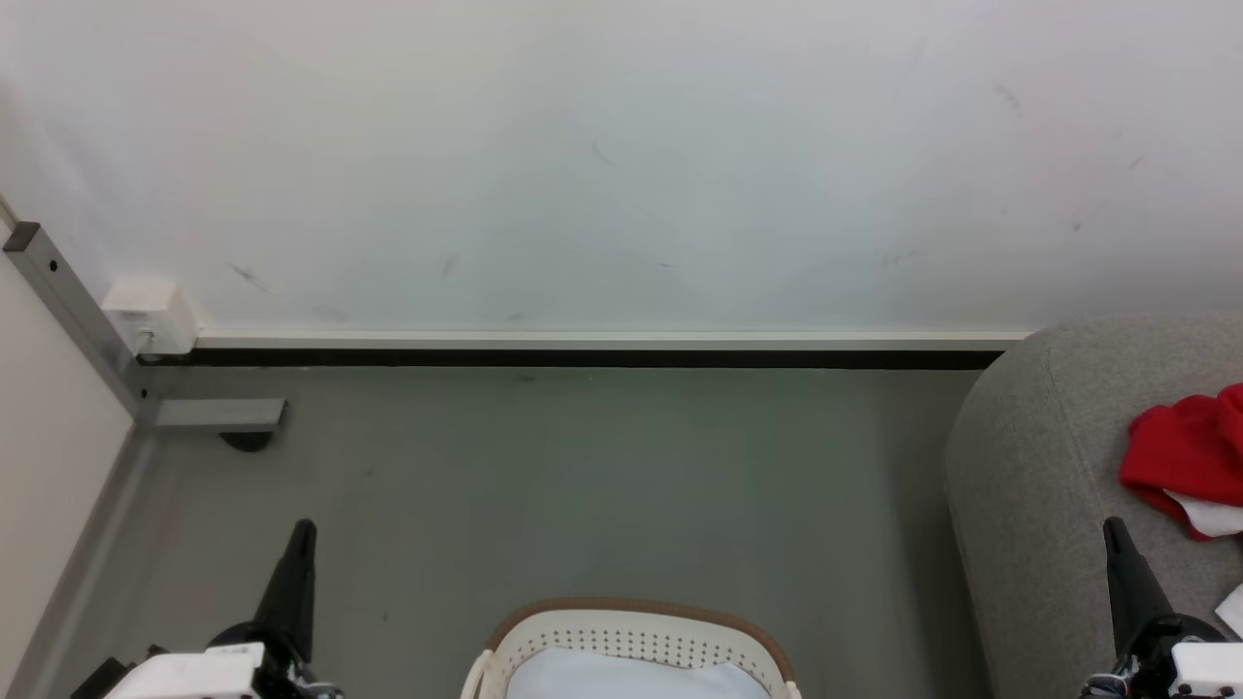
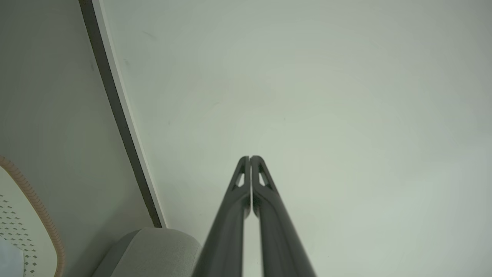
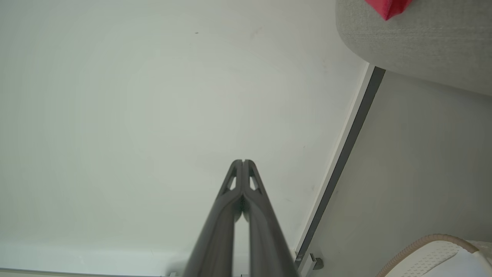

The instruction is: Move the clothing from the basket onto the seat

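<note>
While sitting low ahead, oval white holed plastic basket (image 1: 633, 613): showing pale lining.
Bright red soft clothing (image 1: 1180, 451): lying on light grey woven seat (image 1: 1039, 466).
Left claw (image 2: 250, 157), right claw (image 3: 243, 161): pressed together, pinching nothing.
Care: peering deeper, checking for leftovers.

The grey floor (image 1: 583, 466) runs back to a dark strip (image 1: 583, 357) under the white wall (image 1: 621, 175). At the near edge of the head view the basket (image 1: 631, 641) stands on it, white with a brown rim. To the right the seat (image 1: 1039, 466) also stands on the floor, its rounded corner near the wall, apart from the basket. On the seat lies the clothing (image 1: 1180, 451), a crumpled red heap with a white patch at its lower edge. At the far left a grey metal foot (image 1: 218, 415) rests on the floor.
</note>
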You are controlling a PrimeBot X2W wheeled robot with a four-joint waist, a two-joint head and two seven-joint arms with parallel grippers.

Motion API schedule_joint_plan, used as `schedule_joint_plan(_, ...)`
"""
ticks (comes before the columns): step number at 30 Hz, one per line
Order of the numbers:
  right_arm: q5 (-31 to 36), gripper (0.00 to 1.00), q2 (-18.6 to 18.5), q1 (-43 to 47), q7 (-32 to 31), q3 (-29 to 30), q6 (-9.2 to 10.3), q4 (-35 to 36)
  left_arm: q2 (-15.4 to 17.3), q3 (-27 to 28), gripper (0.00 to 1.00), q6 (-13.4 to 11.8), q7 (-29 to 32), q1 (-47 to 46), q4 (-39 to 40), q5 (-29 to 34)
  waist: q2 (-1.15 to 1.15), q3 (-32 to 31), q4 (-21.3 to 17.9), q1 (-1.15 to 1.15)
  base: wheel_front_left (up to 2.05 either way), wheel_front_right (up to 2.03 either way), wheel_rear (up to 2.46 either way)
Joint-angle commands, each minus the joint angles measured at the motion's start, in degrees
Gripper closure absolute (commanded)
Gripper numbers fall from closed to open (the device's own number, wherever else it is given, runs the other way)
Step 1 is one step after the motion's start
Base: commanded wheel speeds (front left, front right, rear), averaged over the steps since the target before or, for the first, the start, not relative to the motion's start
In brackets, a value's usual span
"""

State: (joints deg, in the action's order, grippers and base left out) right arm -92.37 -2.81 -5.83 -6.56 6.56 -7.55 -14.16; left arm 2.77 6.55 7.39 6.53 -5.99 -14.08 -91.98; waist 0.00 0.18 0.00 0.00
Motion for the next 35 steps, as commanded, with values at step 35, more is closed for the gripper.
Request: schedule_joint_plan(35,-0.05,1.00,-0.03,-0.70,-0.18,0.18,0.12,0.27,0.08,0.11,1.00,0.30,0.22,-0.49,0.01,-0.78,0.00,0.00,0.00,0.00,0.00,0.00,0.00)
